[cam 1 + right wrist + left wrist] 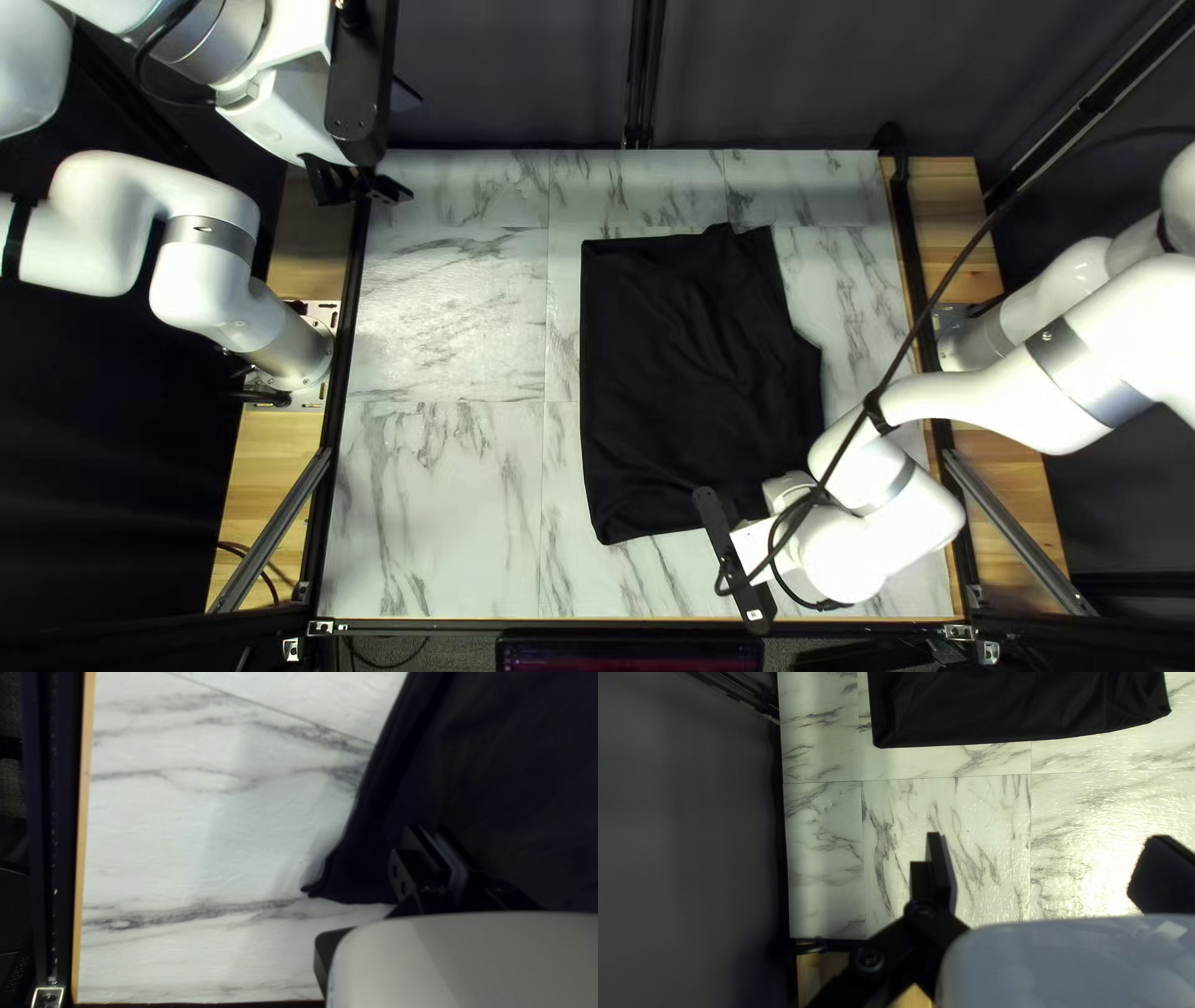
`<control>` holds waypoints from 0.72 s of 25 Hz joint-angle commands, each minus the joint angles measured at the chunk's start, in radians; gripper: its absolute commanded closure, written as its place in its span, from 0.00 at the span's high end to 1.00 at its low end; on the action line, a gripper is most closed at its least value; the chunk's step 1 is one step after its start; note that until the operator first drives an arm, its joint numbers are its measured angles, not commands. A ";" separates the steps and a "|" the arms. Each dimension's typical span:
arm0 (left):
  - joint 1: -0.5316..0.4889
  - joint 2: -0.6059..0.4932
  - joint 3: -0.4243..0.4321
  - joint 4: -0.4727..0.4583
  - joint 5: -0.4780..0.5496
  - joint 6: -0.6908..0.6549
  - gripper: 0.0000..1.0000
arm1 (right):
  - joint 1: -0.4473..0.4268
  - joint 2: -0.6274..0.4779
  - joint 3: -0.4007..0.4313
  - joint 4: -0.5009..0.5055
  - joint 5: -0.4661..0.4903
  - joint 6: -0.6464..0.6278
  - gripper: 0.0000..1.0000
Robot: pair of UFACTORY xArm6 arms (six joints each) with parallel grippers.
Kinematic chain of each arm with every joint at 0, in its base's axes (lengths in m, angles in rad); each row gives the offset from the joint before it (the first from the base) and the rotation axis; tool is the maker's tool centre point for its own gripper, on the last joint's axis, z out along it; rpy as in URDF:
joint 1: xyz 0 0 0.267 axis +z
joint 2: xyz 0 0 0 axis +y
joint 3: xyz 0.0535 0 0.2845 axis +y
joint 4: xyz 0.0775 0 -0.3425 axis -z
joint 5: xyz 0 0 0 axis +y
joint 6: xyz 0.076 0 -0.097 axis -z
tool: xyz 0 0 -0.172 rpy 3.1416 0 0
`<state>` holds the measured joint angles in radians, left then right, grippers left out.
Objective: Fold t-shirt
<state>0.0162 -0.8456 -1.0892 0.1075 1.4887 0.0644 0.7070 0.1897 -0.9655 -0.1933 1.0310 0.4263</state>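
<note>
The black t-shirt (691,361) lies folded lengthwise on the table right of centre in the top left view, its long left edge fairly straight. My left gripper (361,189) is raised over the table's far left corner, away from the cloth. In the left wrist view the left gripper (1046,871) is open with nothing between its fingers, and the t-shirt (1008,703) lies well ahead. My right gripper (753,543) is low by the shirt's near edge, its fingertips hidden there. In the right wrist view the right gripper (439,849) looks shut over the t-shirt (523,778), near a corner; no cloth is visible between its fingers.
Marble-patterned table (436,498) shows left of the shirt. Black rails (344,324) border its sides. A dark cable (921,326) hangs across the right side, alongside my right arm. A dark curtain (510,75) hangs behind the far edge.
</note>
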 commanded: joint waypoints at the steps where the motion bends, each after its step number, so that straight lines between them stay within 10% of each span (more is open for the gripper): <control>1: 0.000 0.000 0.000 0.000 0.000 0.000 1.00 | 0.023 -0.011 -0.002 -0.004 0.022 0.032 0.00; 12: 0.000 0.000 0.000 0.000 0.000 0.000 1.00 | 0.036 -0.002 -0.022 -0.007 0.031 0.050 0.00; 13: 0.000 0.000 0.000 0.000 0.000 0.000 1.00 | 0.039 0.001 -0.024 -0.006 0.030 0.049 0.06; 14: 0.000 0.000 0.000 0.000 0.000 0.000 1.00 | 0.040 0.001 -0.024 -0.006 0.028 0.048 0.80; 15: 0.000 0.000 0.000 0.000 0.000 0.000 1.00 | 0.042 0.003 -0.023 0.000 0.021 0.040 1.00; 18: 0.000 0.000 0.000 0.000 0.000 0.000 1.00 | 0.041 -0.025 -0.006 0.006 0.017 0.040 1.00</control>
<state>0.0162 -0.8456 -1.0892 0.1075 1.4887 0.0644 0.7491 0.1834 -0.9816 -0.1920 1.0500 0.4676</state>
